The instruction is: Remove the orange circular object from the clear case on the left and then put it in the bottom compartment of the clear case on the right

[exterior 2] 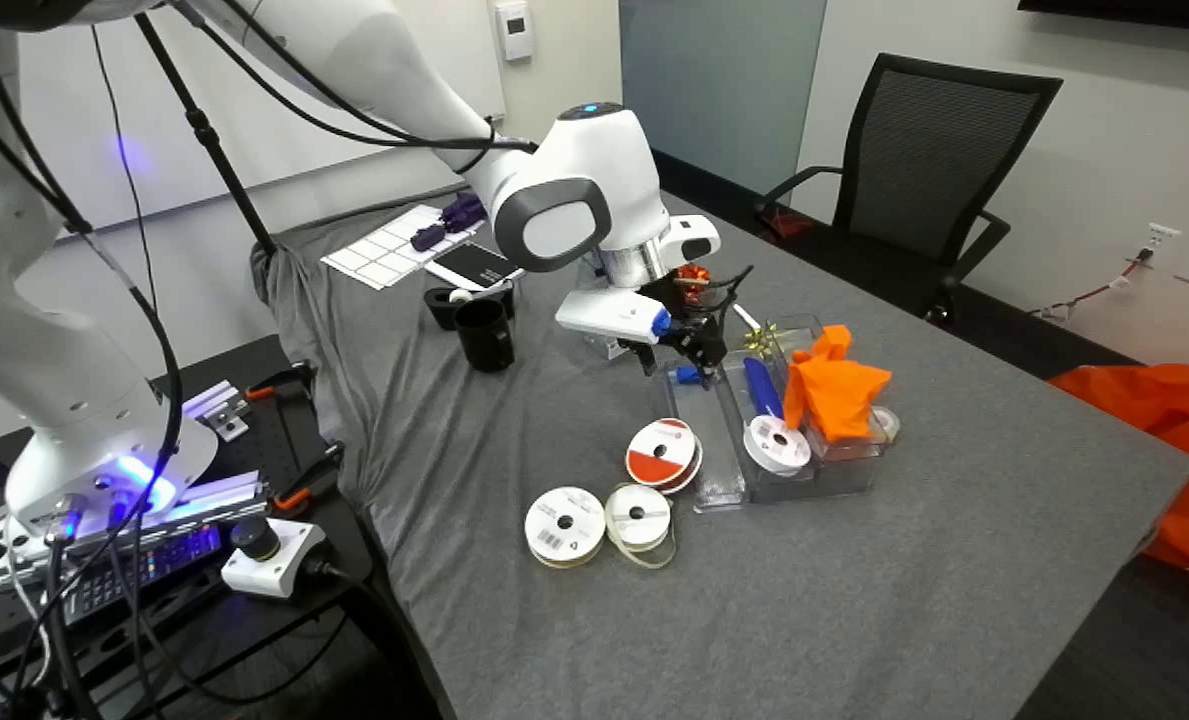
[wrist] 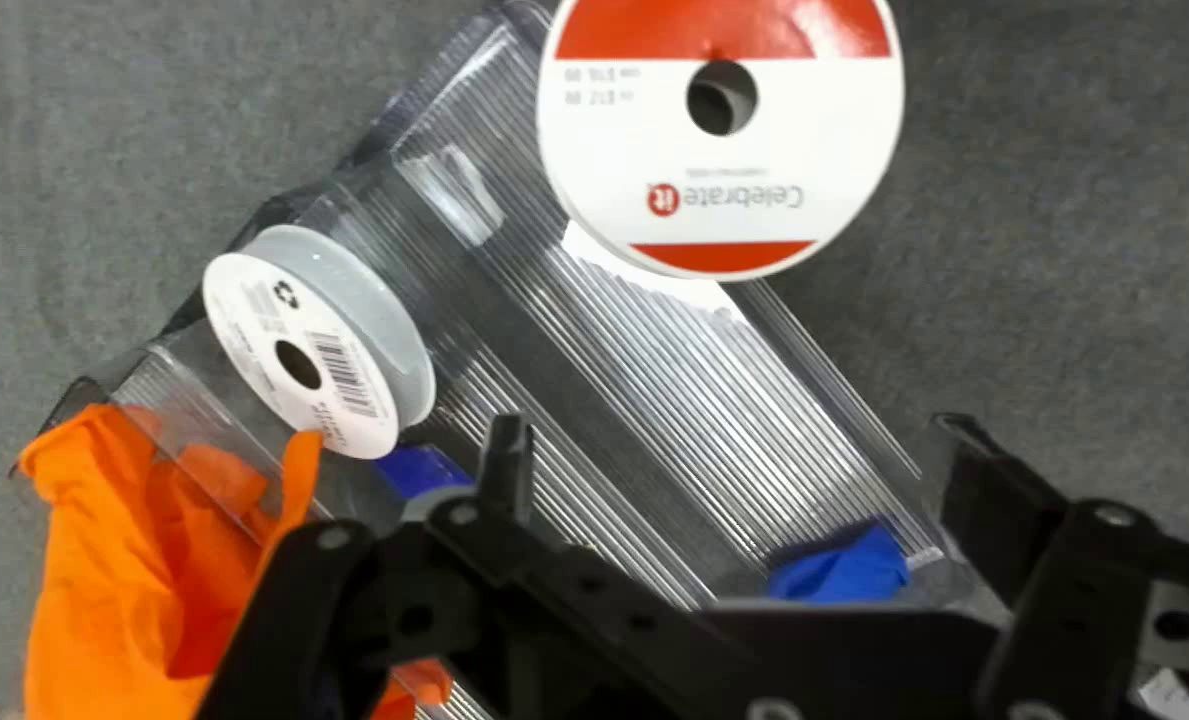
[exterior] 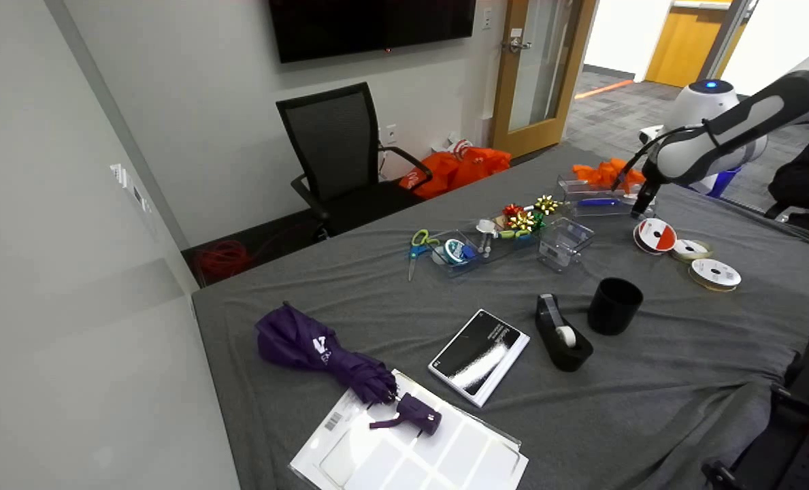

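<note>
The jaws hang spread over the clear ribbed plastic case (wrist: 699, 400) — lowered off-centre, they could knock it askew.

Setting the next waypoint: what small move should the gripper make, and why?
I'd probably ease the open gripper toward the orange-red Celebrate it ribbon spool, likely the task's orange circular object. In the wrist view, the jaws stand apart with the clear case showing between them, and the spool lies outside their gap.
</note>
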